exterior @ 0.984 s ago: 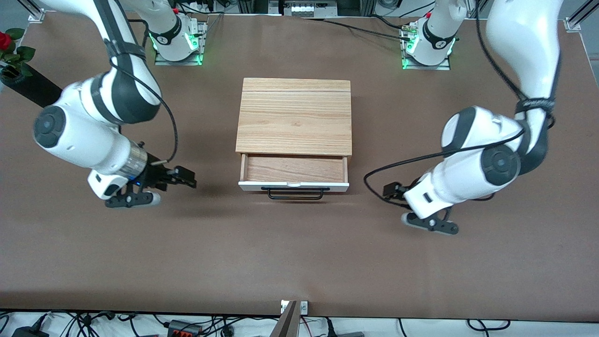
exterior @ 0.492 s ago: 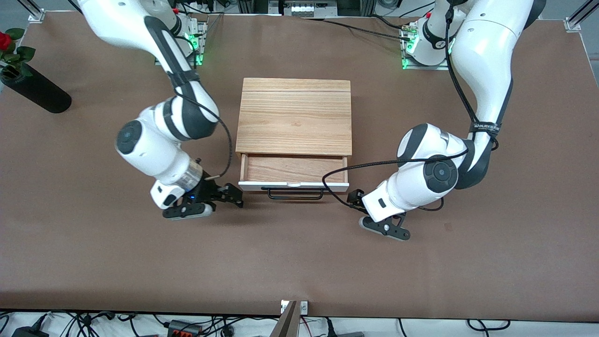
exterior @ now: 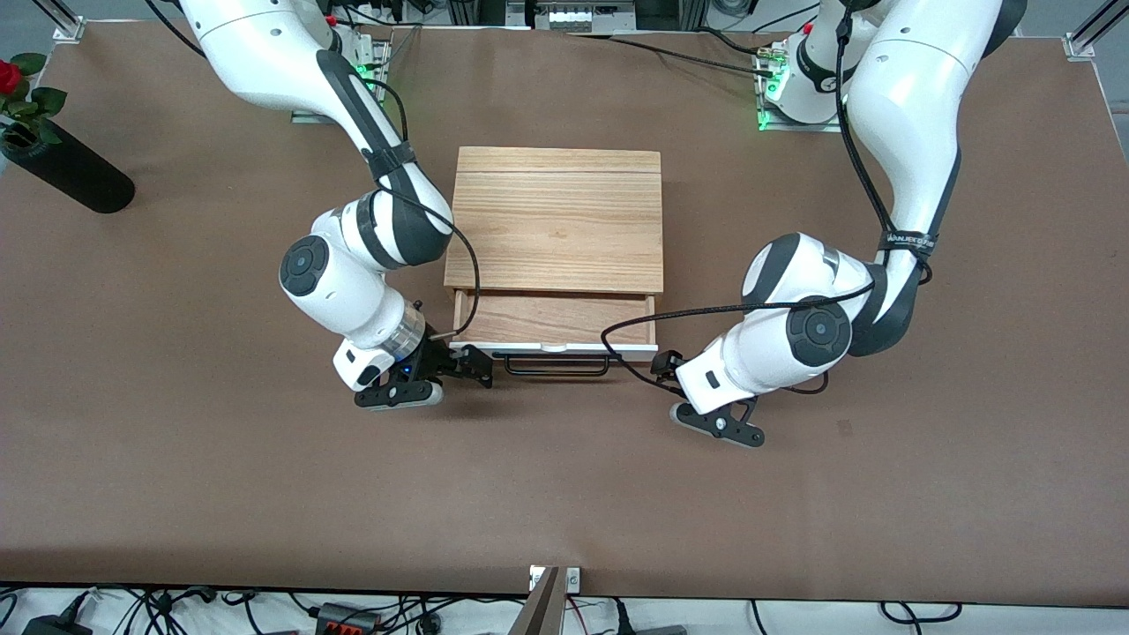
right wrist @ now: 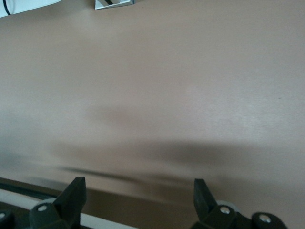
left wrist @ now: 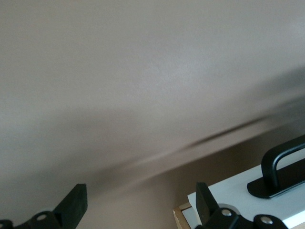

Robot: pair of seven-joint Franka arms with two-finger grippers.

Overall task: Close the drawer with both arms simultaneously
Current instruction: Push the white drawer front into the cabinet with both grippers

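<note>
The drawer stands pulled out of the oak cabinet box, its white front panel and black bar handle facing the front camera. My right gripper is open and empty, low by the front panel's corner toward the right arm's end. My left gripper is open and empty, low by the other corner. In the left wrist view my left gripper is open, with the white panel and handle beside one finger. In the right wrist view my right gripper is open, with a strip of the panel by one finger.
A black vase with a red rose stands at the right arm's end of the brown table. A metal mount sits at the table's near edge.
Both arms have swung inward from the table's ends to the drawer's front corners. The drawer has not moved. Both grippers have stayed open.
</note>
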